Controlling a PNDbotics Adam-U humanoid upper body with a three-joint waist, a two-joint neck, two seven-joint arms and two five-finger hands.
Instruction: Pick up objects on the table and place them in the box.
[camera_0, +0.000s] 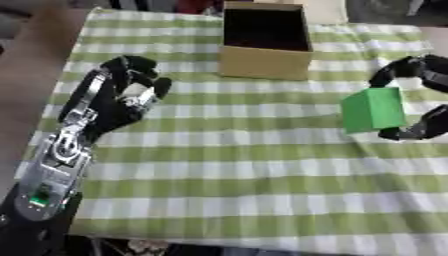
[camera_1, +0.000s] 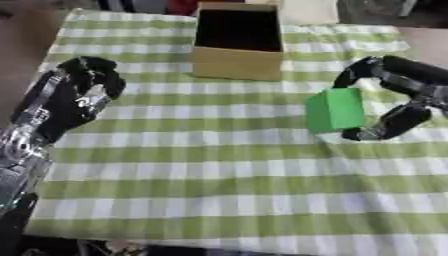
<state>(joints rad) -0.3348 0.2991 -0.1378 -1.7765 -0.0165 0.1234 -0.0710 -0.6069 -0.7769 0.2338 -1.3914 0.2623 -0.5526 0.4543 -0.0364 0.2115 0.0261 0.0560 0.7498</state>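
My right hand (camera_1: 398, 95) curls finger and thumb around the bright green cube-shaped block (camera_1: 335, 109), on the right of the green-and-white checked tablecloth (camera_1: 219, 170). My left hand (camera_0: 122, 95) rests idle, fingers half bent, holding nothing. I should lift the block straight, then carry it forward-left over the open brown cardboard box (camera_1: 236, 65) before releasing.
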